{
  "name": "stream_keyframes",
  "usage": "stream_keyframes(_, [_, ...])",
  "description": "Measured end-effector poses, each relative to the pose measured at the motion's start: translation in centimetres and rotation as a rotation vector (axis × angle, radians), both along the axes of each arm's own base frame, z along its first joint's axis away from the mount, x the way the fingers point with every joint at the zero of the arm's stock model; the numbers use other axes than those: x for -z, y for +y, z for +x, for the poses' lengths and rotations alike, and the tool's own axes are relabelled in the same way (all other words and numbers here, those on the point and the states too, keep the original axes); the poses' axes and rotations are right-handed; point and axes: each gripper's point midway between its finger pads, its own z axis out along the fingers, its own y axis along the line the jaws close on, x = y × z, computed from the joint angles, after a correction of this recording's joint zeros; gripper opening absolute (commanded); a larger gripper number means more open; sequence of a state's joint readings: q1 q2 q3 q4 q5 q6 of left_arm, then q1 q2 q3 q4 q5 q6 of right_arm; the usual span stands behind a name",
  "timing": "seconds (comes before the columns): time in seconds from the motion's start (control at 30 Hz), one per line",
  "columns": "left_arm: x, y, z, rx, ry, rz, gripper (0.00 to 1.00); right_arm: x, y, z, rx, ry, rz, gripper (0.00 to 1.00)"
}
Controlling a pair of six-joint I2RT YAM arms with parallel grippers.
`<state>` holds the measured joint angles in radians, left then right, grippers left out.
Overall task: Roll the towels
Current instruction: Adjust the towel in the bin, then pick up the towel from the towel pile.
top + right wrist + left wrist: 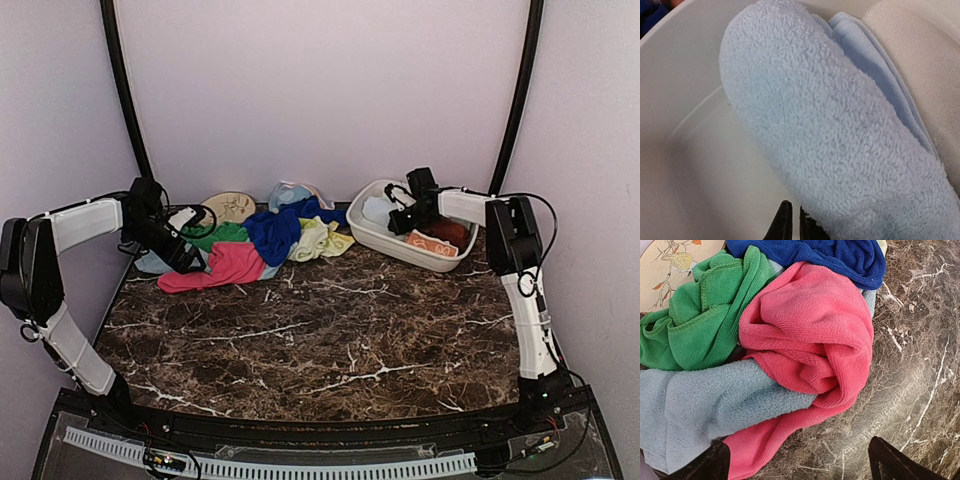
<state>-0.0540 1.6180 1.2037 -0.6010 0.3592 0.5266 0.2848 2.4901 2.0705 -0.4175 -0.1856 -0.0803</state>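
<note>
A loose pile of towels lies at the back left: a pink towel (225, 265), green (222, 235), dark blue (272, 230), yellow (320, 238) and grey-blue (152, 263). My left gripper (190, 260) hovers over the pile's left end. In the left wrist view it (799, 441) is open wide, with the pink towel (810, 335) and grey-blue towel (705, 400) just ahead of it and nothing between the fingers. My right gripper (398, 224) is inside the white tub (375, 238). Its jaws (796, 220) are shut and empty, beside a rolled light blue towel (840, 135).
The tub also holds an orange roll (432, 245), a dark red roll (450, 230) and a cream towel (920, 55). A cream patterned round board lies behind the pile. The dark marble tabletop (330, 330) stretches in front. Black frame posts (125, 90) rise at the back corners.
</note>
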Motion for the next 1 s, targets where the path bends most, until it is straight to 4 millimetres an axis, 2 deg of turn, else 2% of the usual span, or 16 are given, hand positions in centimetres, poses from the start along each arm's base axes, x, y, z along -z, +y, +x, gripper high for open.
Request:
stream_keyframes(0.13, [0.1,0.6,0.1,-0.015,-0.001,0.008,0.99,-0.8,0.1,-1.2,0.004,0.007,0.006,0.15])
stream_keyframes(0.2, [0.2,0.9,0.0,-0.022,-0.003,0.013,0.99,-2.2,0.5,-1.3,0.004,-0.011,0.025,0.25])
stream_keyframes(0.23, [0.2,1.2,-0.1,-0.028,-0.003,0.016,0.99,-2.3,0.6,-1.5,0.005,-0.008,0.036,0.34])
stream_keyframes(0.27, [0.2,1.3,-0.3,-0.030,-0.005,0.016,0.99,-3.7,0.9,-1.6,0.009,-0.023,0.056,0.44])
stream_keyframes(0.3, [0.1,1.5,-0.4,-0.035,-0.010,0.016,0.99,-4.6,1.1,-1.9,0.004,-0.036,0.069,0.82])
stream_keyframes(0.33, [-0.2,1.7,-0.5,-0.044,-0.020,0.016,0.99,-5.4,1.2,-2.2,0.009,-0.040,0.086,0.98])
stream_keyframes(0.57, [-3.0,4.3,0.5,-0.140,-0.134,-0.027,0.99,-10.9,1.9,-7.2,0.017,-0.112,0.137,1.00])
stream_keyframes(0.7, [-4.0,5.8,0.8,-0.184,-0.171,-0.065,0.99,-14.5,2.0,-8.5,0.041,-0.187,0.158,1.00])
stream_keyframes(0.83, [-4.5,6.8,0.3,-0.222,-0.209,-0.090,0.99,-17.2,0.8,-9.8,0.105,-0.266,0.155,1.00])
stream_keyframes(1.0, [-5.5,8.2,-0.2,-0.283,-0.285,-0.100,0.99,-19.7,-1.9,-10.8,0.260,-0.330,0.179,1.00])
